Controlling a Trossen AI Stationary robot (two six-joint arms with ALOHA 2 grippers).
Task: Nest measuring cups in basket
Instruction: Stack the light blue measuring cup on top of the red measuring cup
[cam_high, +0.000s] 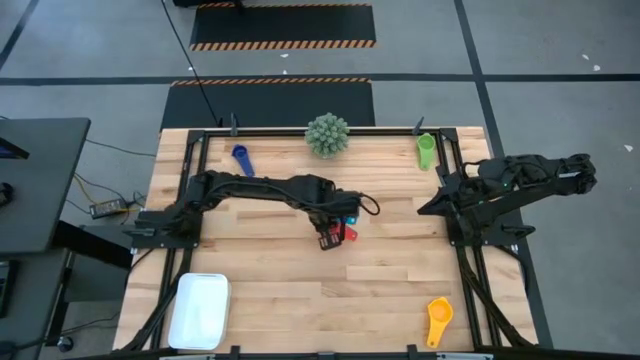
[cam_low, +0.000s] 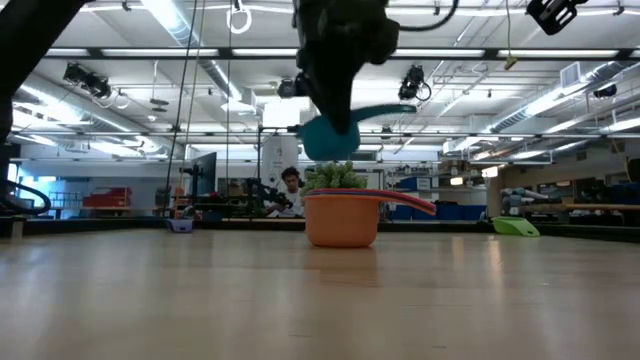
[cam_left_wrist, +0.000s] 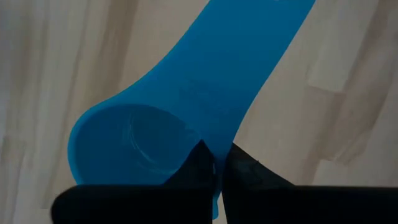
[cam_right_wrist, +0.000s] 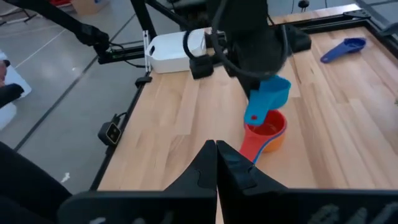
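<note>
Light blue cup (cam_right_wrist: 268, 96) is clamped by its handle in my left gripper (cam_high: 330, 238), hanging just above the stack near table centre; the left wrist view shows my fingertips (cam_left_wrist: 205, 165) pinched on the handle where it meets the bowl, w/ bare wood beneath. Directly under it sits the red cup (cam_right_wrist: 264, 134) nested inside a blue cup inside an orange cup (cam_low: 340, 222), so that's a stack of three, and I judge the light blue one is about to become the fourth. Farther out from my left gripper: dark blue cup (cam_high: 241, 159) toward the far left edge, green cup (cam_high: 426, 150) at the far right by the frame, yellow-orange cup (cam_high: 438, 320) at the near right corner, all well apart from the stack. Basket (cam_high: 200, 310) sits at the near left corner, nothing in it as far as I can see. My right gripper (cam_high: 430, 205) waits off to the right side, fingers closed on nothing in its wrist view. Progress, my guess: under halfway. Three nested, one in hand, three loose, and the whole stack is not yet in the basket. Count: 7 cups (1 light blue, 1 red, 1 blue, 1 orange, 1 dark blue, 1 green, 1 yellow-orange), 1 basket, 1 spiky green plant (cam_high: 327, 134) at the far edge.
</note>
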